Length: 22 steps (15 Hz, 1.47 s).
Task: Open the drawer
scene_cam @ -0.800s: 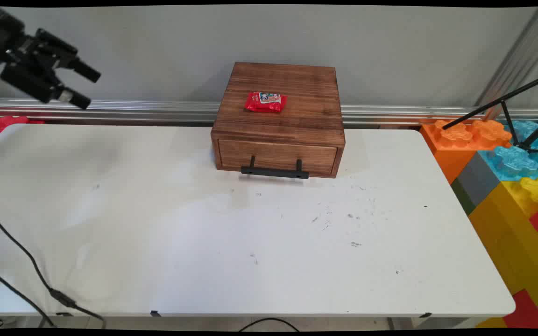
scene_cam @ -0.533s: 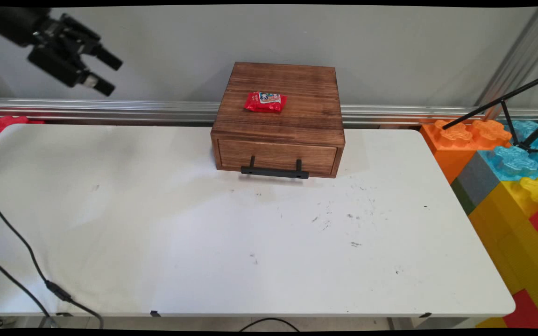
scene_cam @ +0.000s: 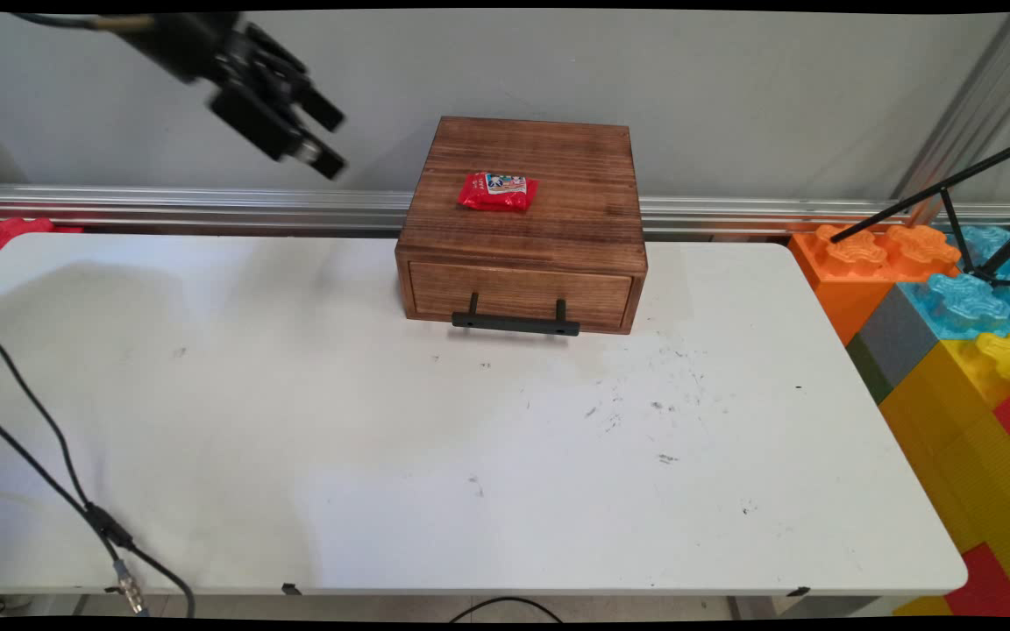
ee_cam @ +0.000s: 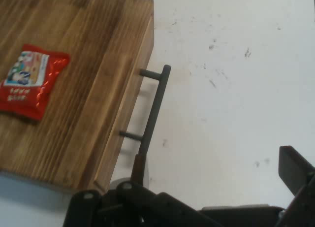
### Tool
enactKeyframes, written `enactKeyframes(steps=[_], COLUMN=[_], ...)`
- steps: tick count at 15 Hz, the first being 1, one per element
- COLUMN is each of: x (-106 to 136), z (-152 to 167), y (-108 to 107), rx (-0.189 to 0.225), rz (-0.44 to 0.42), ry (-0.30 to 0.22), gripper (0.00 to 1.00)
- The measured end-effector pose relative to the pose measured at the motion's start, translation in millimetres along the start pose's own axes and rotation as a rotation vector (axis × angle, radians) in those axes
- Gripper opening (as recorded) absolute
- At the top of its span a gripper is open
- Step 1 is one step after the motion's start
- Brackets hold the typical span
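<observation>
Hand [scene_cam: 325,136] moved right toward wooden drawer box [scene_cam: 522,228], fingers spread empty, red snack packet [scene_cam: 497,191] on top

packet [scene_cam: 497,191]: red, on the wooden box [scene_cam: 522,223], right of and below the claw [scene_cam: 327,139]; white label with cartoon print, lettering too small to read
other text: none legible

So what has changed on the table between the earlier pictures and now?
The tool moved right along the wall, toward the wooden drawer box, holding nothing. The red snack packet on the box's top, the shut drawer and its black handle stayed unchanged.
</observation>
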Motion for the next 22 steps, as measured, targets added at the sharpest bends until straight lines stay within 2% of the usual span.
enactKeyframes(steps=[3,10,16,22], x=[14.1,34.5,33.3,23.1], z=[32.6,146.9,220.6,275.7], y=[8.4,27.2,24.3,19.6], rx=[0.001,0.025,0.060,0.066], rz=[0.008,0.060,0.112,0.181], ry=[-0.014,-0.079,-0.139,-0.193], gripper=[1.00,1.00,1.00,1.00])
